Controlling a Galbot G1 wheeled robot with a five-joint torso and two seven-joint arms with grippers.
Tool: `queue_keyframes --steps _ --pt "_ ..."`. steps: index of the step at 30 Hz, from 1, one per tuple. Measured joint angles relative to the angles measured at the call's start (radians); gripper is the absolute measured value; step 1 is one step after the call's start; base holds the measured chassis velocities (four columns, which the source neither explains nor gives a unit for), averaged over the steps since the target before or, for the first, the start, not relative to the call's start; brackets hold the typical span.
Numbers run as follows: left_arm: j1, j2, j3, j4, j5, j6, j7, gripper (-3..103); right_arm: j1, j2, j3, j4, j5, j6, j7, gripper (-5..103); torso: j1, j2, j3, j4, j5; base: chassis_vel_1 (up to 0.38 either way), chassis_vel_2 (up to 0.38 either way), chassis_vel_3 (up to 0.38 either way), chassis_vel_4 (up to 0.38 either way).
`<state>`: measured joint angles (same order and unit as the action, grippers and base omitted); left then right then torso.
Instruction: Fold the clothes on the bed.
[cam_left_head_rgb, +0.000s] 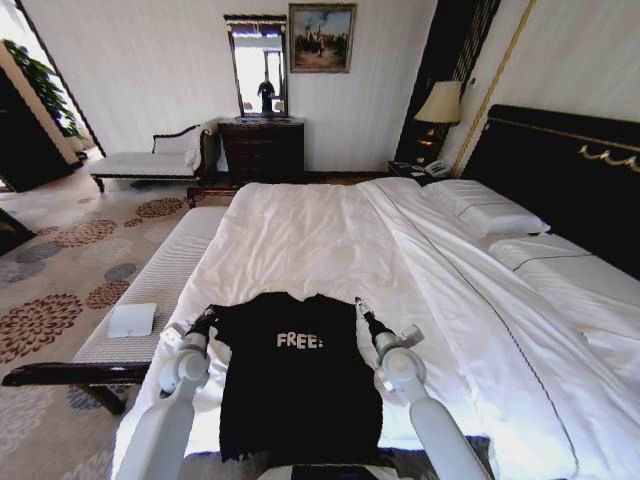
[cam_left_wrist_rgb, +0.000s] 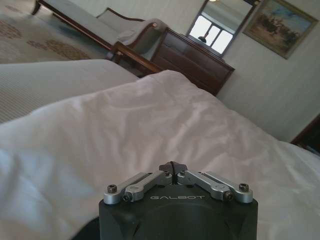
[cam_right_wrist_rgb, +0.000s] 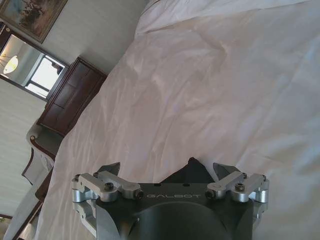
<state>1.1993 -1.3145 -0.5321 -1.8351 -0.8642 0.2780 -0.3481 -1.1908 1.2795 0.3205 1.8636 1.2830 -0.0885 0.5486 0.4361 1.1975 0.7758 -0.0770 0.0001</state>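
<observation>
Left gripper (cam_left_head_rgb: 208, 318) sits at the T-shirt's left shoulder, near the bed's foot edge. In the left wrist view its fingertips (cam_left_wrist_rgb: 172, 167) are pressed together, a sliver of black cloth between them; jaws closed on the shirt. Right gripper (cam_left_head_rgb: 360, 305) sits at the right shoulder. In the right wrist view its fingers (cam_right_wrist_rgb: 111, 170) stand wide apart, with a peak of black fabric (cam_right_wrist_rgb: 187, 172) rising between them; whether they touch it, cannot tell.

The black T-shirt (cam_left_head_rgb: 300, 385) lies flat on the white duvet at the near end of the bed (cam_left_head_rgb: 330, 235), "FREE!" lettering facing up, collar pointing toward the dresser, hem hanging toward the robot.

Beyond the collar: open, lightly wrinkled duvet running to the bed's far side. Free sheet on the shirt's right side as well. On the left, the bed edge is close, with the upholstered bench (cam_left_head_rgb: 150, 290) just beside it, a small white pad (cam_left_head_rgb: 132, 320) lying on it.
</observation>
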Motion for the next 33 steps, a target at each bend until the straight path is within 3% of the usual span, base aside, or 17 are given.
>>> queue_keyframes --steps 9,21,24,26,28,29,33 --pt "-0.058 -0.116 0.141 0.033 0.043 -0.003 0.006 0 -0.01 -0.032 -0.002 0.011 -0.006 -0.002 0.001 100 0.0 0.0 0.0 -0.0002 0.0 0.0 0.0 0.0 0.0" --pt "-0.06 -0.187 0.21 0.148 0.14 -0.006 0.004 -3 -0.04 -0.036 0.009 0.018 -0.012 -0.002 -0.004 100 0.0 0.0 0.0 -0.0003 0.0 0.0 0.0 0.0 0.0" --pt "-0.021 -0.191 0.204 0.119 0.15 0.012 -0.001 11 -0.041 -0.032 0.007 0.019 -0.013 -0.002 -0.005 100 0.0 0.0 0.0 -0.0002 -0.0001 0.0 0.0 0.0 0.0" --pt "-0.011 -0.191 0.199 0.107 0.146 0.02 -0.003 11 -0.042 -0.031 0.006 0.019 -0.013 -0.002 -0.005 100 0.0 0.0 0.0 -0.0002 0.0 0.0 0.0 0.0 0.0" --pt "0.041 -0.195 0.155 0.031 0.082 0.063 -0.019 23 -0.041 -0.025 0.0 0.021 -0.014 -0.002 -0.006 100 0.0 0.0 0.0 -0.0001 -0.0001 0.0 0.0 0.0 0.0" --pt "0.041 -0.195 0.155 0.031 0.082 0.063 -0.019 23 -0.041 -0.025 0.0 0.021 -0.014 -0.002 -0.006 100 0.0 0.0 0.0 -0.0001 -0.0001 0.0 0.0 0.0 0.0" --pt "0.075 -0.204 0.041 -0.032 -0.06 0.088 -0.042 44 -0.044 -0.017 -0.002 0.023 -0.017 -0.002 -0.006 100 0.0 0.0 0.0 0.0 -0.0001 0.0 0.0 0.0 0.0"
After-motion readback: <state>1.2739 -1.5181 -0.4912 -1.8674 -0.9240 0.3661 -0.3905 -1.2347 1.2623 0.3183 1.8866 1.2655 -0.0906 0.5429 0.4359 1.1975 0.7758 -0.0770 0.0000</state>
